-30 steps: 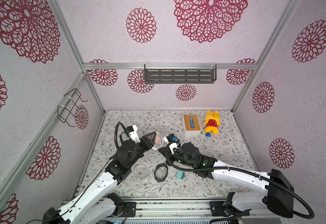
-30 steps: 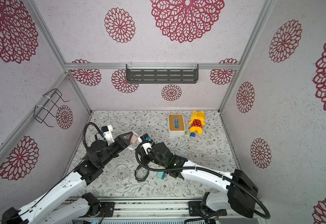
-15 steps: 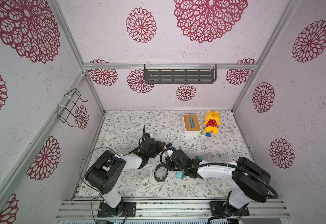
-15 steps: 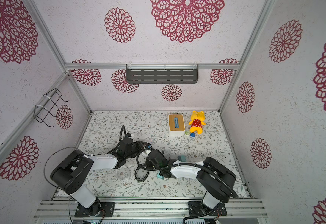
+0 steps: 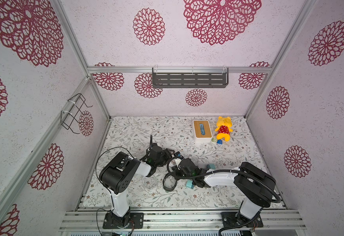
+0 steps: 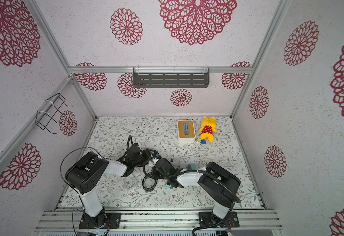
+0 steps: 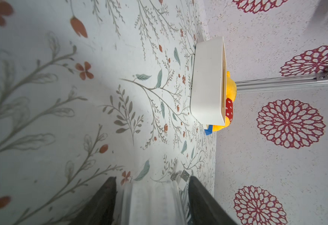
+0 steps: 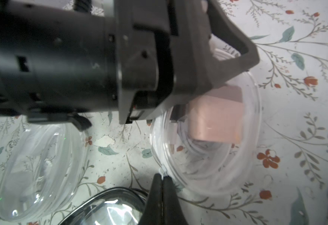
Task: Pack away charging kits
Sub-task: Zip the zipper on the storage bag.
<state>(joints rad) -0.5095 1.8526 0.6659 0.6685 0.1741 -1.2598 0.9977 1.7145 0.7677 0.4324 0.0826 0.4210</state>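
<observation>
Clear plastic, oval and glossy: the case [image 8: 208, 175] with the pink charger [image 8: 215, 120] inside hung between both arms a second ago. It now rests near the middle of the bench (a little toward its front edge). The left gripper [image 7: 152, 181] has spread its fingers wide, standing off the shell on both sides, while the right gripper [image 8: 162, 176] stays pinched tight on the rim. This kit looks set down; a teal charger [image 5: 189, 185] lies loose nearby.
</observation>
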